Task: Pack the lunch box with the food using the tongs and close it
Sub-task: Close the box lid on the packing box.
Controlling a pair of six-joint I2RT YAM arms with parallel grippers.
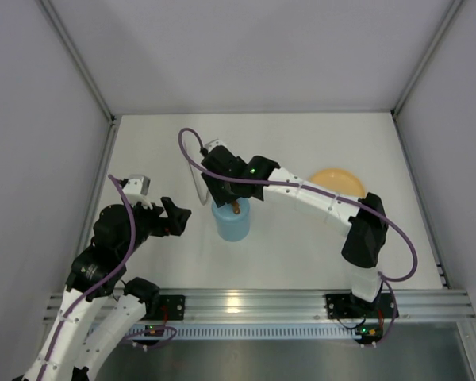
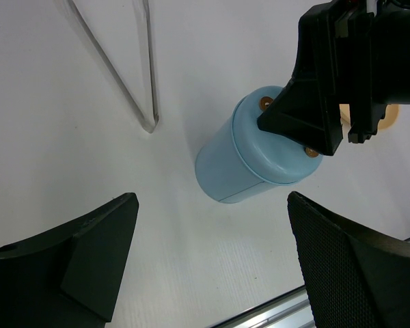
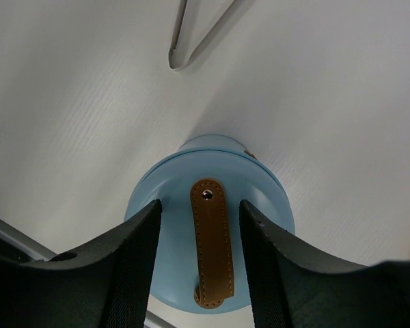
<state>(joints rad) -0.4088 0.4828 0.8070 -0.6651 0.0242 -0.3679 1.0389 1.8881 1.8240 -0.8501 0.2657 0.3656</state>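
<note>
On counter (image 1: 301,143), lunch box (image 1: 232,226) is stood approx. central, w/ lid (image 3: 178,184) seated on top. Tongs (image 2: 150,119) are laid just behind-left; plate (image 1: 337,181) is set well right, rear.

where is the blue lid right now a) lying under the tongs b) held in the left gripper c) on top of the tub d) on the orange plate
c, the lid sits on the lunch box, the right gripper straddling its brown handle.

Right fingers (image 3: 133,266) over lunch box (image 3: 219,160)
</note>
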